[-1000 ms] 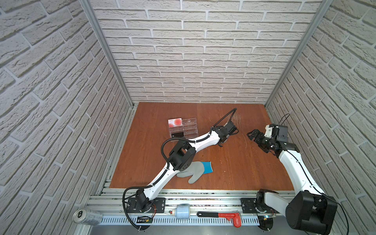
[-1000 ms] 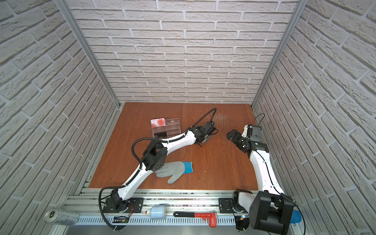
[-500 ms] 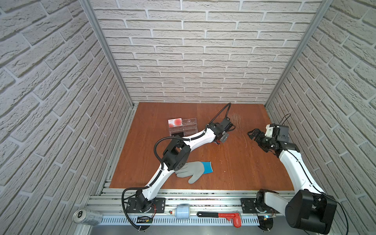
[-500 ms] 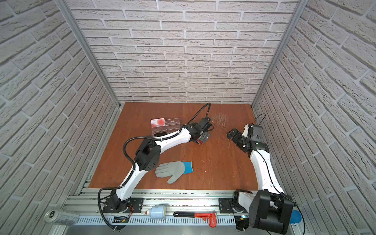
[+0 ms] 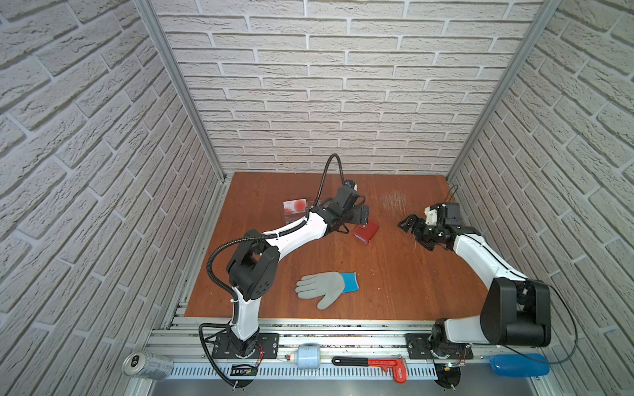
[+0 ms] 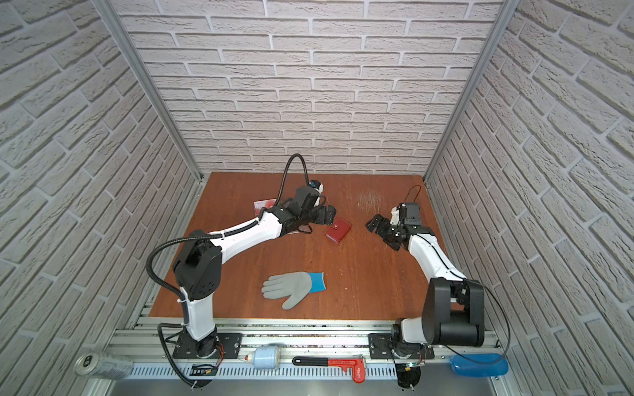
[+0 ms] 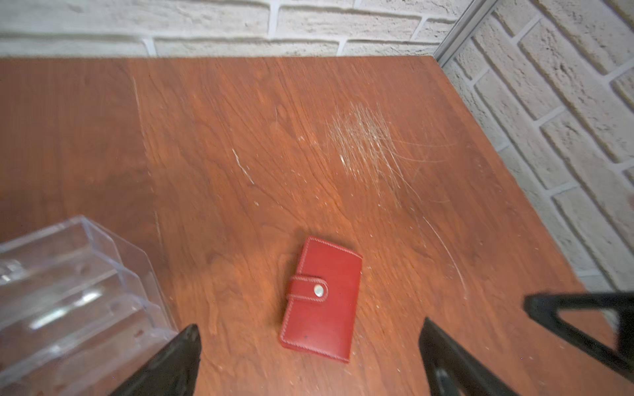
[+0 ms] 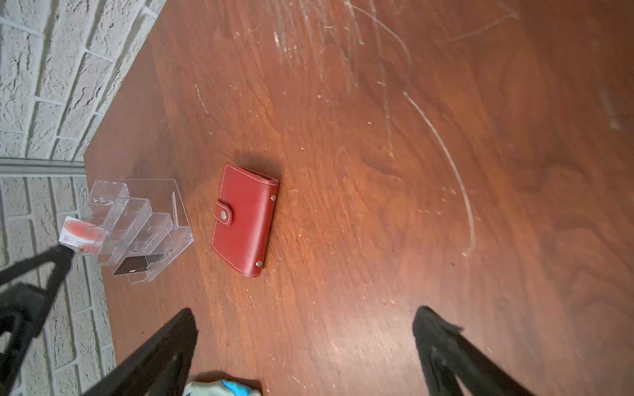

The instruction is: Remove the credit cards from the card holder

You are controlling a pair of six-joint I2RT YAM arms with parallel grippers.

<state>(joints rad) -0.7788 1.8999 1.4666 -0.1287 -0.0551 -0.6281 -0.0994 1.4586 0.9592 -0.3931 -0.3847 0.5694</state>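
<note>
Black left pincer (image 5: 356,219) hangs wide open, gripping nothing, just left of the dark red card holder (image 5: 366,232) and not touching it. In the left wrist view the holder sits between the two fingertips. Holder lies flat on the wooden bench (image 5: 394,291), strap snapped shut. Right pincer (image 5: 412,234) is further right, well apart from the holder, jaws also spread wide and empty, pointing toward it.

Containers: clear tiered stand (image 8: 137,226) left of the holder carries a white card with red circles (image 8: 80,233) in a back tier and a black card (image 8: 132,265) in a front tier.

Hidden: the holder is closed, so its contents can't be seen. The left arm covers most of the stand in both top views. Print on the cards is unreadable. Grey glove (image 5: 324,287) is cut off in the right wrist view.
</note>
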